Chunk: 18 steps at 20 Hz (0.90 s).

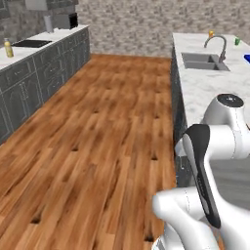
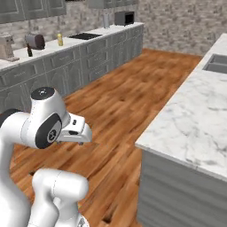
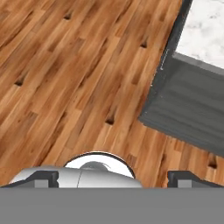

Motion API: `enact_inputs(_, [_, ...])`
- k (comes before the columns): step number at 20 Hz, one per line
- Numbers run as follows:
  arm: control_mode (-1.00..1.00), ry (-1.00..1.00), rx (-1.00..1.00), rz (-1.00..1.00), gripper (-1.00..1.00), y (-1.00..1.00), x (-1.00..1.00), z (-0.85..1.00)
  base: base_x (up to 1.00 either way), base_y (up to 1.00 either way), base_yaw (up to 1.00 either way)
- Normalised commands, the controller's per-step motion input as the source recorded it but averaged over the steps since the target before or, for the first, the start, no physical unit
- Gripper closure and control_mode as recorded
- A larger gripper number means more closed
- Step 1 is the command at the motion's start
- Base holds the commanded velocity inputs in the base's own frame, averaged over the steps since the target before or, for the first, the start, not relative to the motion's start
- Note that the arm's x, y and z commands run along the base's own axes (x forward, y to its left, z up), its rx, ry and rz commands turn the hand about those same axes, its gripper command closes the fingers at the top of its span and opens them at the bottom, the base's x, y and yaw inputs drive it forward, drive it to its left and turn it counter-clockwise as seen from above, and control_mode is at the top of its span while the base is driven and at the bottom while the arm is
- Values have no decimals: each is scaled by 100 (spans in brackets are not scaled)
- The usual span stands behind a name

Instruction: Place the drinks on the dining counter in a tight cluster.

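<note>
Jaws: spread wide with nothing between them. They point down at the floor.
Under the jaws: wooden floor [image 3: 65,65] of warm brown planks with dark knots and a dull sheen.
Just off to one side of the jaws: the corner of the dining surface [image 3: 205,26]. Its top is white marble with grey veins and looks smooth and hard-edged. It sits on a dark grey ribbed base.
Further along that surface, away from the jaws: a square grey sink [image 1: 202,61], a curved metal faucet [image 1: 217,45], a tiny orange cup [image 1: 211,33] and a tiny green cup [image 1: 237,41]. I see no bottles standing there.
Across the floor, far from the jaws: the yellow juice bottle [image 2: 60,39], tall and slim with a pale cap, stands on the far worktop [image 2: 84,42] above grey panelled cabinets [image 2: 71,66]. A slim dark bottle [image 2: 29,50] beside it may be the beer, but it is too small to be sure.
Water bottle: I cannot pick it out.
Progress: I judge the task barely begun. Nothing is carried or clustered, and fetching, carrying and grouping are all left.
</note>
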Motion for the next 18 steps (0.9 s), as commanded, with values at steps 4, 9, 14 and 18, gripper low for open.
enact_inputs(4, [100, 0, 0, 0, -100, 0, 0, 0, 88, 40, 27])
enact_inputs(9, [100, 0, 0, 0, -100, 0, 0, 0, 100, 16, 7])
enact_inputs(14, [100, 0, 0, 0, -100, 0, 0, 0, 100, 49, 0])
enact_inputs(18, [100, 0, 0, 0, -100, 0, 0, 0, 61, 64, 16])
